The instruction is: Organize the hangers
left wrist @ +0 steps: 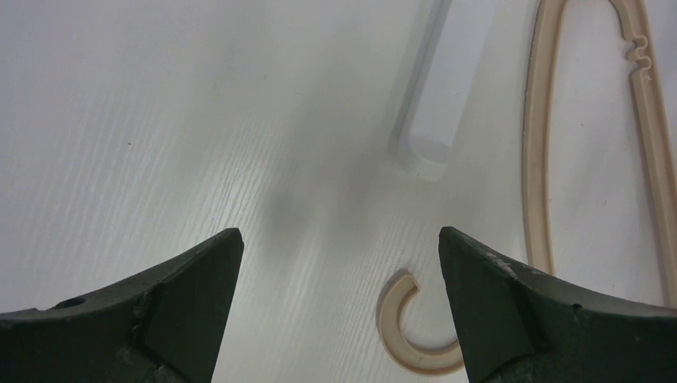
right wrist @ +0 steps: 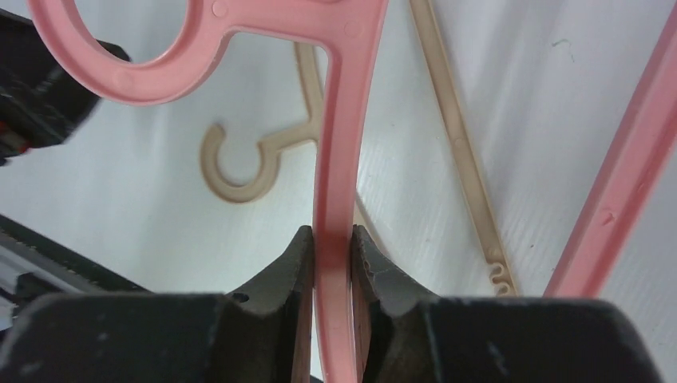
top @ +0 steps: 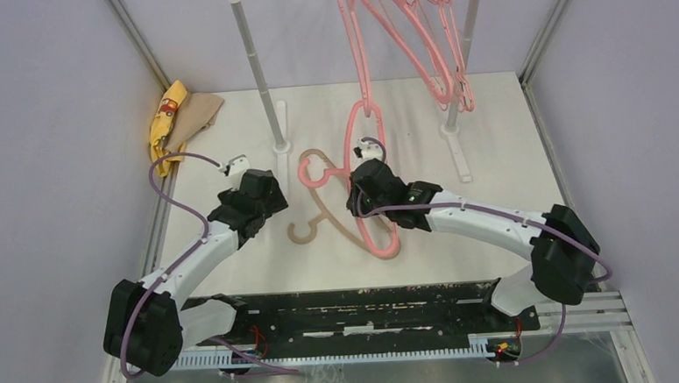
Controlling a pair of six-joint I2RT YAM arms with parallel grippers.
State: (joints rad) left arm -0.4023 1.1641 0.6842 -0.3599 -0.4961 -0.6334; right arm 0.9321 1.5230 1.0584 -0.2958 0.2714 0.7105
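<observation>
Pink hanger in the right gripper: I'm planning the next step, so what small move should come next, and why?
Probably move the pink hanger on a little, keeping it raised. The right gripper is shut on its arm, and it overlaps the tan hanger on the table, so keeping it clear should avoid dragging that one. The other pink hangers hang on the rack above.
</observation>
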